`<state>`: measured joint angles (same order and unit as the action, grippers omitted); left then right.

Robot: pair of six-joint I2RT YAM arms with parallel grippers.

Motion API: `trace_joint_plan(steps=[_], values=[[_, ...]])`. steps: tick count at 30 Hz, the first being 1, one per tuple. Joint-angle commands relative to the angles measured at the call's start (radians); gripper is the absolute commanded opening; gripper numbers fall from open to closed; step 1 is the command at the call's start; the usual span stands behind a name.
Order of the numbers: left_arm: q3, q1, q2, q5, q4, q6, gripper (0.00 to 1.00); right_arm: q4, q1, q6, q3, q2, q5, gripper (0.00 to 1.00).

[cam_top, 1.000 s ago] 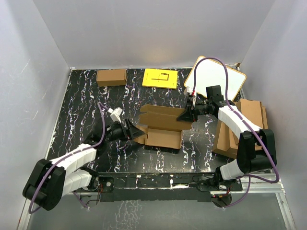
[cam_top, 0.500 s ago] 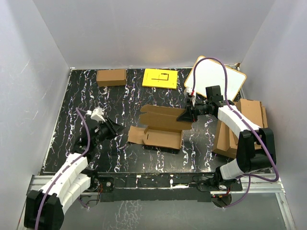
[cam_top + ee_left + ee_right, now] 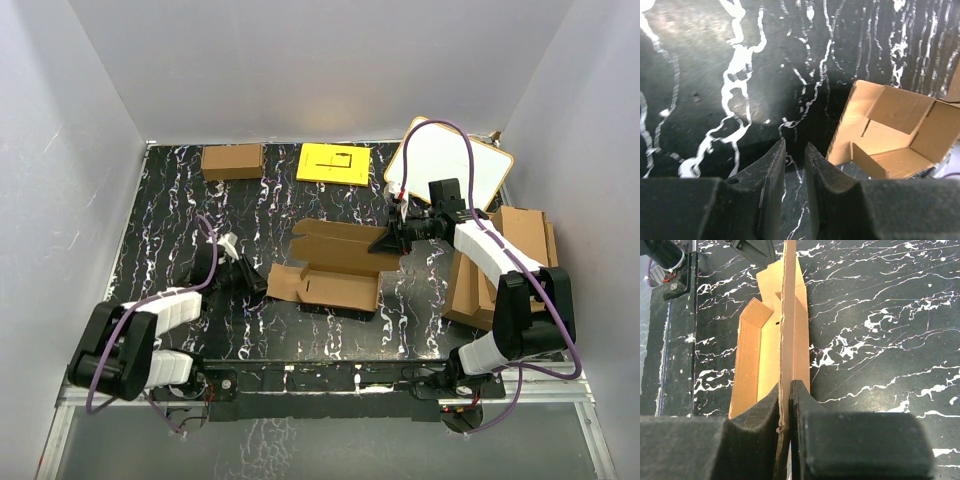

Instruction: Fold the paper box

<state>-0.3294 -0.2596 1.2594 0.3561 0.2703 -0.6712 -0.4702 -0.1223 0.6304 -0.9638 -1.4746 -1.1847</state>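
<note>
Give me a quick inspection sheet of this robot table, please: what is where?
Surface: black, white-veined table.
Job's things: paper box mid-table, flaps open, not yet folded.
Clutter: small carton and yellow sheet at the far edge; whiteboard far right; cardboard pile at right.
Grippers: left gripper empty, jaws narrowly apart, near the box's left flap; right gripper shut on an upright panel at the box's right end.
Cables: purple cable loops over each arm.
Surroundings: plain white walls.
</note>
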Motion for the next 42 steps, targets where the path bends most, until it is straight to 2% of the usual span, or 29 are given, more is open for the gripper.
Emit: trace_joint_plan(steps=[1,8,17,31,42], values=[[-0.021,-0.009,0.078,0.161,0.149,0.007,0.23,0.022,0.0,0.027,-0.007,0.008,-0.045,0.08],[0.002,-0.029,0.149,0.278,0.327,-0.049,0.25,0.019,0.0,0.029,-0.007,0.006,-0.052,0.08],[0.035,-0.043,0.154,0.339,0.46,-0.114,0.32,0.017,0.0,0.034,-0.006,0.007,-0.057,0.08],[0.026,-0.101,0.167,0.335,0.498,-0.151,0.45,0.015,0.001,0.034,-0.006,0.007,-0.059,0.08],[-0.03,-0.178,0.228,0.269,0.484,-0.151,0.48,0.015,0.0,0.035,-0.007,0.008,-0.06,0.08]])
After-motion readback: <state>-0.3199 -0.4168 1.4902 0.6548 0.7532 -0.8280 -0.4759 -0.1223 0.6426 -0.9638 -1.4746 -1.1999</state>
